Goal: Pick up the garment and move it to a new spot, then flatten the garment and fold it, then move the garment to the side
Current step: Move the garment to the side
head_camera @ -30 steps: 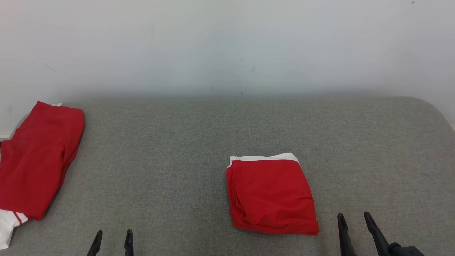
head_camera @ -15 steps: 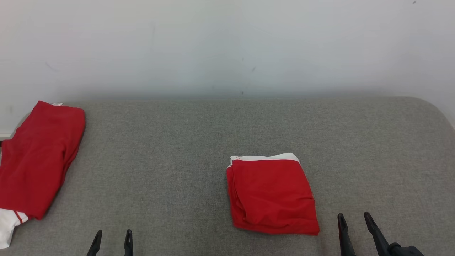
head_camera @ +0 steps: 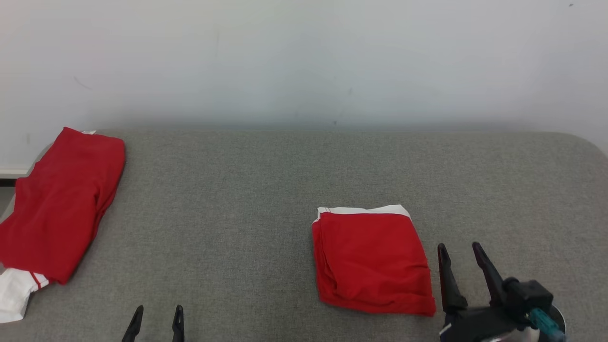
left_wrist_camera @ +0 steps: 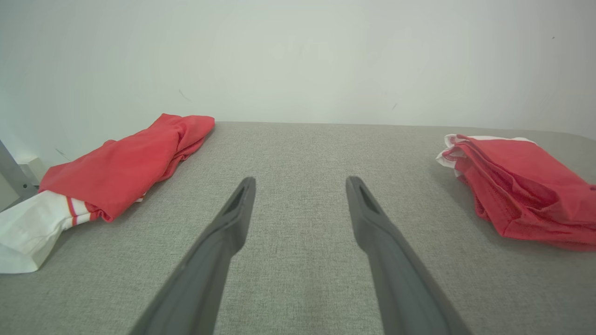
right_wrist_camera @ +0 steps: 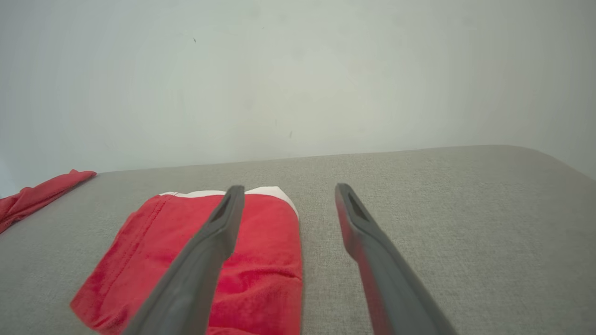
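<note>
Looking across the flat grey woven-fabric surface (head_camera: 237,190), I find the folded red garment (head_camera: 373,261), a soft, roughly rectangular packet with a white band along its far edge, lying right of centre and towards my near side. My right pincer (head_camera: 460,245), two long dark fingers, is just beside the packet's right edge near its front corner. Its fingers are spread wide with nothing between them. Along its own line of sight the inner finger crosses the red cloth and the outer one lies over bare grey. My left pincer (head_camera: 159,308) is equally spread and empty, well apart to the left. The packet's slightly longer side runs away from me, its right edge slanting a little leftward as it goes. I judge this is the right arm's job: a short reach leftward, fingers set across that edge to catch all the layers together.
</note>
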